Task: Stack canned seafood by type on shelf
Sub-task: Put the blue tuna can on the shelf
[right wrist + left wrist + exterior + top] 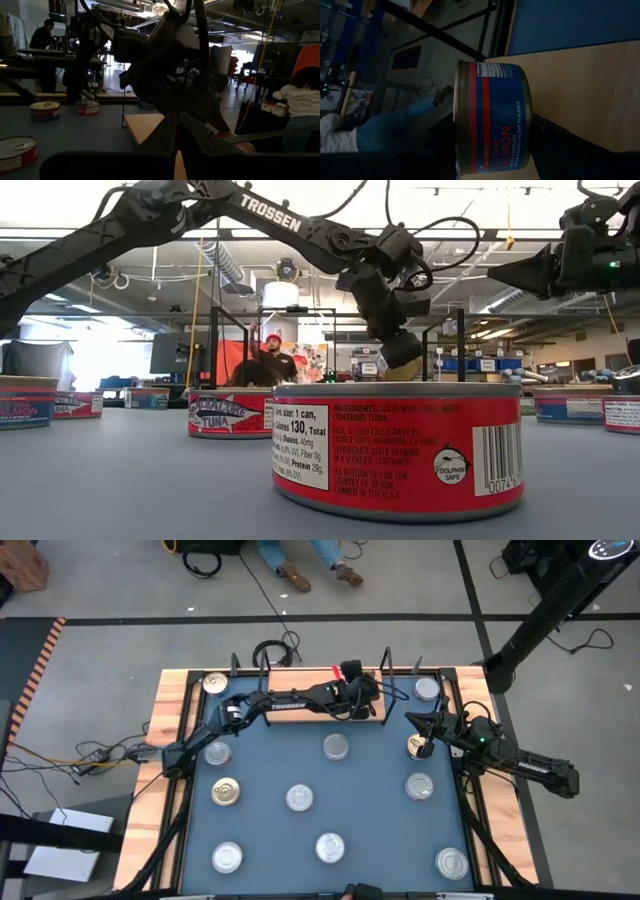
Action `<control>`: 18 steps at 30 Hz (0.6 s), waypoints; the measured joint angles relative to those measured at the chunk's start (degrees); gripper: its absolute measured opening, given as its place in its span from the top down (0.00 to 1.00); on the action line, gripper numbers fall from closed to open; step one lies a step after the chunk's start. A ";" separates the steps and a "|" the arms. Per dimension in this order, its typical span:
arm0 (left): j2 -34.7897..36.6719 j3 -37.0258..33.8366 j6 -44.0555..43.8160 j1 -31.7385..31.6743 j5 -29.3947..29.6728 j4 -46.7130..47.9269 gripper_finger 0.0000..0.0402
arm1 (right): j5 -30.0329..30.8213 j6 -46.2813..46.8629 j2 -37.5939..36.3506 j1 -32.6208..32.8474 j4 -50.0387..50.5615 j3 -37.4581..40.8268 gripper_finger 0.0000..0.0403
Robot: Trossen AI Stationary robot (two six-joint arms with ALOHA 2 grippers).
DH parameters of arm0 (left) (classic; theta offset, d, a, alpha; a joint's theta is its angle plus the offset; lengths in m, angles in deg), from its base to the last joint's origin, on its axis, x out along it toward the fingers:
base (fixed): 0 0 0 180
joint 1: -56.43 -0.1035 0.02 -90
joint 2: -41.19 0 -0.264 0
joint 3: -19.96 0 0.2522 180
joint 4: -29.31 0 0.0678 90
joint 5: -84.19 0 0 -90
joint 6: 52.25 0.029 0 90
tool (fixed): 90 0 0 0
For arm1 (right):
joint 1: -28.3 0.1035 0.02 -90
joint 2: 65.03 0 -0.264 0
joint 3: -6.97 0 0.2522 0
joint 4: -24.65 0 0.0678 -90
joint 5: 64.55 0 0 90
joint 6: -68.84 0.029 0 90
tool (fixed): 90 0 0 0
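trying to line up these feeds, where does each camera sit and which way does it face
High view: overhead, straight down on the blue table; both arms show, left pincer over the shelf, right pincer by the right edge.
Low view: at tabletop height, level across, a tuna can closest; the left arm comes in from above.
Left wrist view: on the left arm, facing a salmon can held against the shelf board.
Right wrist view: on the right arm, facing the shelf and left arm beyond its shut fingers.
Shared: both wrist views and the high view show the shelf.
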 joint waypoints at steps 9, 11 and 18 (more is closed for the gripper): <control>-0.42 0.02 -0.07 -0.06 -1.97 1.06 0.50 | 0.00 0.00 -0.01 0.00 0.00 0.00 0.93; -0.42 0.02 -0.07 -0.06 -1.97 1.09 0.50 | 0.00 0.00 0.00 0.01 0.00 0.00 0.93; -0.66 0.00 0.05 0.56 -1.23 1.67 0.28 | 0.00 0.00 0.00 0.01 0.00 0.00 0.93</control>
